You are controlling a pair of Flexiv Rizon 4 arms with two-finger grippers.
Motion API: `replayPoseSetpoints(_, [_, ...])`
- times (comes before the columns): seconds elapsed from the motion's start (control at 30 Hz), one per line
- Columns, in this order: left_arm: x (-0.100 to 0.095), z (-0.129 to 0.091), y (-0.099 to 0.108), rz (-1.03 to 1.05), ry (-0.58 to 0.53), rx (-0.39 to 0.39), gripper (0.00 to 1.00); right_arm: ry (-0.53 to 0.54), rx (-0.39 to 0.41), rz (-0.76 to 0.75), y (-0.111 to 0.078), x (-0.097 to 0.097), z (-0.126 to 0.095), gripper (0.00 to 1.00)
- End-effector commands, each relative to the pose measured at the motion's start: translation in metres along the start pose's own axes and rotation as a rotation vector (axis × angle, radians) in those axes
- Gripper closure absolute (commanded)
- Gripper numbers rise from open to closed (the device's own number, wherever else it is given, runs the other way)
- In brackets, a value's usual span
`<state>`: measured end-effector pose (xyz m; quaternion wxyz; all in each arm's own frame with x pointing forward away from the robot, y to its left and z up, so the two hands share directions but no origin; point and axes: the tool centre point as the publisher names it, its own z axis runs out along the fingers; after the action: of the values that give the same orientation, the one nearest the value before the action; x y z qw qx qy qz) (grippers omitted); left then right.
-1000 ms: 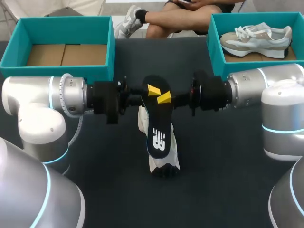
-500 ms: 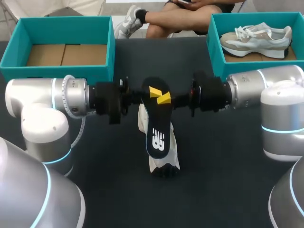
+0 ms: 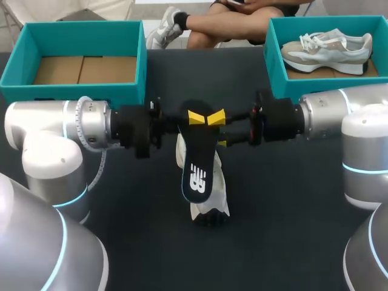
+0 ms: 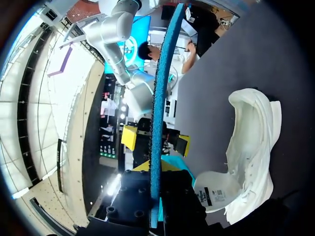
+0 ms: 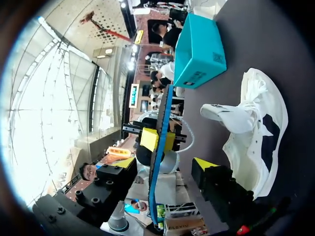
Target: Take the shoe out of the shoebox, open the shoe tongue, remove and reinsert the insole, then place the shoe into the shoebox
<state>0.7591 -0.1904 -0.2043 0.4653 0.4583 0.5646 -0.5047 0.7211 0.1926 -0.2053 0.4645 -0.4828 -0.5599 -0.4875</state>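
Shoe [image 3: 217, 188] – a white sneaker – is lying out on the dark tabletop [image 3: 273, 212] at the middle, directly below where the two arms are meeting, with its tongue folded out and the opening showing in both wrist views. Two teal shoeboxes are sitting at the far edge: the left shoebox [image 3: 73, 91] is showing only its cardboard floor, while the right shoebox [image 3: 276, 57] is holding a second sneaker [image 3: 327, 48].

Reaching in from its side, the left arm [image 3: 60, 127] is gripping the black insole [image 3: 197, 163] near one end. The left jaws are clamping it from both faces, and the insole is held out roughly level over the shoe without touching the tabletop. Coming in from the opposite side, the right arm [image 3: 339, 115] is hovering with the right jaws standing apart, the insole's edge passing between them but not pinched.

Removal is looking finished, so the step in hand is probably the reinsertion, or a hand-over leading into it. The next move is likely calling for the right jaws to finish letting go and back away. The free end of the insole will then be needing a tilt toward the opening – it is thin and bendy, so feeding it in at a shallow angle should be helping it to lie flat.
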Motion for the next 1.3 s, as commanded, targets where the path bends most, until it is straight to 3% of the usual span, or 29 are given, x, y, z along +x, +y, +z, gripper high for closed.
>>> replayPoseSetpoints(0.03, [-0.004, -0.015, -0.006, -0.040, -0.021, 0.019, 1.00, -0.018, -0.031, -0.065, -0.010, 0.008, -0.019, 0.00])
replayPoseSetpoints(0.3, [-0.017, -0.026, -0.018, -0.184, -0.045, 0.087, 1.00, -0.066, -0.037, -0.294, -0.012, 0.010, -0.033, 0.00])
replayPoseSetpoints(0.6, [-0.035, -0.033, -0.036, -0.351, -0.067, 0.150, 1.00, -0.104, 0.020, -0.650, -0.021, 0.023, -0.033, 0.00])
replayPoseSetpoints(0.73, [-0.045, -0.035, -0.044, -0.429, -0.118, 0.182, 1.00, -0.088, 0.024, -0.661, -0.021, 0.023, -0.034, 0.00])
replayPoseSetpoints(1.17, [-0.045, -0.035, -0.044, -0.429, -0.118, 0.182, 1.00, -0.088, 0.024, -0.661, -0.021, 0.023, -0.034, 0.00])
replayPoseSetpoints(1.2, [-0.045, -0.035, -0.044, -0.429, -0.118, 0.182, 1.00, -0.090, -0.010, -0.745, -0.015, 0.021, -0.037, 0.00])
replayPoseSetpoints(1.3, [-0.045, -0.035, -0.044, -0.429, -0.118, 0.182, 1.00, -0.134, -0.006, -1.010, -0.003, 0.020, -0.042, 0.00])
